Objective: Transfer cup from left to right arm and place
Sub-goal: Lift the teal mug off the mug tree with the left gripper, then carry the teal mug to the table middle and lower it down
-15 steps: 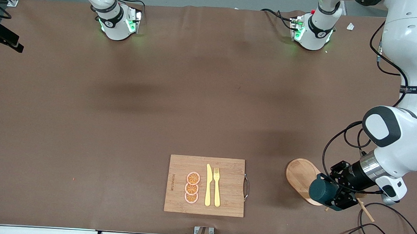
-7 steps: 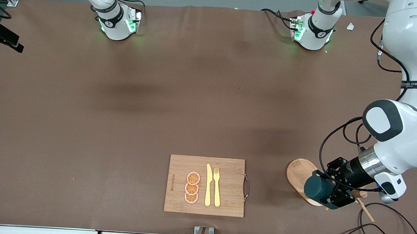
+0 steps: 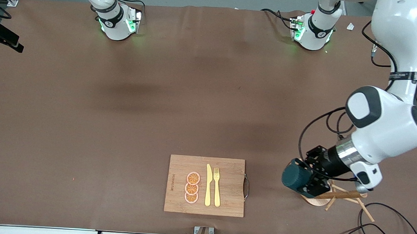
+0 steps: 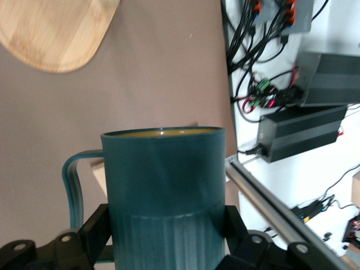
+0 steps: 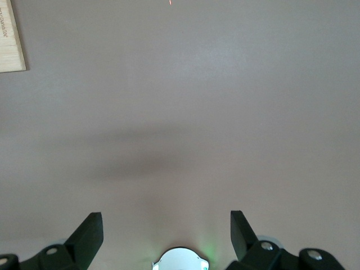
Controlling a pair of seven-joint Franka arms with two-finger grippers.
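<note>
L gripper (image 3: 307, 181) pinches cup (image 3: 293, 175), axis ~horiz, mouth toward 3 o'clock | R gripper (image 5: 166, 230) spread, waits high over bare table (image 3: 159, 92) | handover gap: wide

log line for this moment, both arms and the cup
left gripper: shut on cup, over oval wooden board | right gripper: open, waiting above bare table | handover: not yet done
</note>
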